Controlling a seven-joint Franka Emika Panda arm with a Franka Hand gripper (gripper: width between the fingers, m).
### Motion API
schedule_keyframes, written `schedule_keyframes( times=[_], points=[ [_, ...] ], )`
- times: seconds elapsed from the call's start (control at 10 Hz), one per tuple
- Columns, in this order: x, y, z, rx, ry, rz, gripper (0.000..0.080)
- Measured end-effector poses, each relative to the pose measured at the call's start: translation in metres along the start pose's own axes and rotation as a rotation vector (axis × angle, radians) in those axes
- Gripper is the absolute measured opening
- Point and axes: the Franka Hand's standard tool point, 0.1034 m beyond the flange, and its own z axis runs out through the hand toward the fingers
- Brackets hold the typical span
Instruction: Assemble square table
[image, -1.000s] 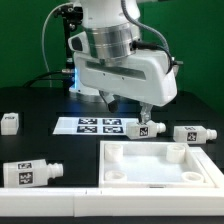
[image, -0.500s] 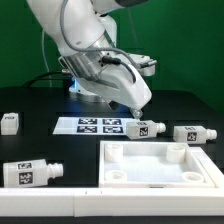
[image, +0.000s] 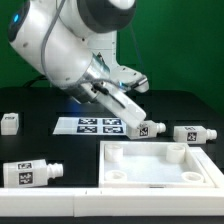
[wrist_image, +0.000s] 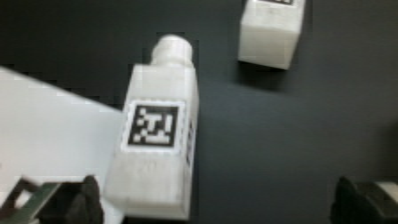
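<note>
The white square tabletop (image: 160, 166) lies rim up at the front of the exterior view's right. A white peg leg with a tag (image: 150, 129) lies just past the marker board's right end. My gripper (image: 138, 115) is tilted right over that leg. In the wrist view the same leg (wrist_image: 157, 130) lies lengthwise, its end close to one dark finger (wrist_image: 68, 200), and the other finger (wrist_image: 370, 200) is far off. My gripper (wrist_image: 221, 204) is open and holds nothing. A second leg (wrist_image: 270, 35) lies beyond; it also shows in the exterior view (image: 192, 132).
The marker board (image: 98, 125) lies in the middle of the black table. Another tagged leg (image: 30, 172) lies at the front of the exterior view's left. A small white tagged piece (image: 9, 122) sits at the left edge. A long white wall (image: 40, 205) runs along the front.
The arm has swung and tilted toward the exterior view's left. The gripper has come down at a slant over the leg by the marker board. No part has moved.
</note>
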Motion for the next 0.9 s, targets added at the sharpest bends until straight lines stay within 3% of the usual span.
schedule_keyframes(
  times=[0.2, 0.3, 0.4, 0.6, 0.9],
  points=[
    [0.001, 0.0, -0.001, -0.002, 0.005, -0.007, 0.0649],
    [0.002, 0.0, 0.0, 0.013, -0.001, 0.006, 0.0649],
    [0.004, 0.01, 0.011, 0.076, -0.031, 0.081, 0.0649],
    [0.008, 0.024, 0.028, 0.163, -0.061, 0.167, 0.0649],
    [0.008, 0.024, 0.03, 0.173, -0.068, 0.172, 0.0624]
  ],
)
